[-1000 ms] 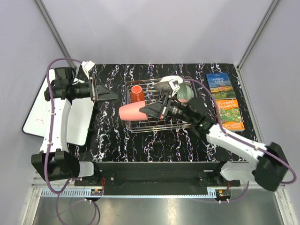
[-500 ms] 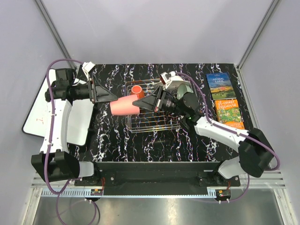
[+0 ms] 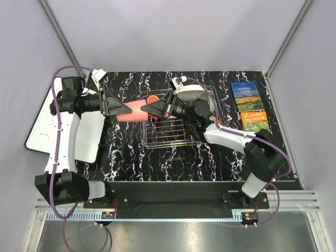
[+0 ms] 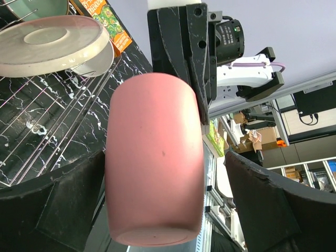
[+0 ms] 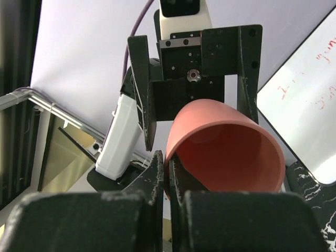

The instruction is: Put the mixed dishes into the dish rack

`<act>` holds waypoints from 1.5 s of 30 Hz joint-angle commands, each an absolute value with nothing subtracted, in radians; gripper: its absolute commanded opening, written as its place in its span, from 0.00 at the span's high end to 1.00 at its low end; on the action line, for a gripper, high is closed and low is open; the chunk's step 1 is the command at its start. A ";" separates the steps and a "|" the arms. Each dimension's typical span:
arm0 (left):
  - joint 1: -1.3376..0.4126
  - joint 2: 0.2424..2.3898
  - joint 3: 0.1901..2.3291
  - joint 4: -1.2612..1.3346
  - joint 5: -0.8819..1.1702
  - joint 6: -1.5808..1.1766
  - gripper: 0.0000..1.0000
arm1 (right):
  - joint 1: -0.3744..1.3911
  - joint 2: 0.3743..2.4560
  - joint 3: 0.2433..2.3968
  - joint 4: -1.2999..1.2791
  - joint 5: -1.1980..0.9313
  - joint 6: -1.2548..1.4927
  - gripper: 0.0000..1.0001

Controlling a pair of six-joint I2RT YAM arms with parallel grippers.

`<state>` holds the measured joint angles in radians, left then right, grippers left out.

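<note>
The pink handleless cup (image 3: 131,112) hangs on its side in the air, left of the dish rack (image 3: 176,131). My right gripper (image 3: 152,108) is shut on its rim, one finger inside and one outside (image 5: 169,163). My left gripper (image 3: 118,109) is open, its fingers (image 4: 58,205) on either side of the cup's base end (image 4: 155,163), with a gap on one side. The rack holds the orange-red mug (image 3: 153,98), the pink-and-cream plate (image 4: 50,44) and the mint-green bowl (image 4: 37,8). The white plate's edge shows under the pink one. The orange bowl is hidden.
Two colourful books (image 3: 247,94) (image 3: 256,122) lie right of the rack. A white board (image 3: 42,131) lies at the table's left edge, under the left arm. The right arm stretches across the rack's back half.
My right gripper carried the pink cup left, from over the rack to between my left gripper's open fingers. The left arm barely moved.
</note>
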<state>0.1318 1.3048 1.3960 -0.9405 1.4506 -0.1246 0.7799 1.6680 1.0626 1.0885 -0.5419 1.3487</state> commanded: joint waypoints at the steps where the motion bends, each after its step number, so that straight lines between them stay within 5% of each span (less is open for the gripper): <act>1: 0.127 1.264 1.391 -0.925 1.536 -0.120 0.01 | 0.761 1.684 1.111 1.249 -0.511 1.396 1.00; 10: 0.127 1.267 1.381 -0.927 1.520 -0.115 0.01 | 0.753 1.677 1.094 1.282 -0.492 1.413 1.00; 22: 0.127 1.285 1.401 -0.927 1.476 -0.109 0.17 | 0.781 1.720 1.060 1.298 -0.503 1.437 1.00; 25: 0.124 1.287 1.402 -0.925 1.465 -0.110 0.30 | 0.781 1.730 1.072 1.301 -0.502 1.443 1.00; 30: 0.123 1.292 1.410 -0.919 1.465 -0.114 0.76 | 0.793 1.744 1.080 1.270 -0.515 1.437 1.00; 34: 0.121 1.295 1.411 -0.916 1.450 -0.110 1.00 | 0.793 1.707 1.051 1.205 -0.528 1.410 1.00; 38: 0.124 1.281 1.419 -0.908 1.421 -0.106 1.00 | 0.785 1.634 1.019 1.068 -0.566 1.304 0.63; 41: 0.124 1.262 1.431 -0.928 1.364 -0.068 1.00 | 0.753 1.530 0.942 0.928 -0.560 1.218 0.09; 42: 0.124 1.262 1.439 -0.980 1.314 -0.040 1.00 | 0.743 1.499 0.901 0.857 -0.557 1.195 0.01; 45: 0.078 1.308 1.508 -1.191 1.139 0.144 1.00 | 0.693 1.366 0.841 0.664 -0.540 1.091 0.00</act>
<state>0.1192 1.2984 1.3994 -0.9932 1.3273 -0.0555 0.7464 1.5303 0.8967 0.9295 -0.5392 1.2629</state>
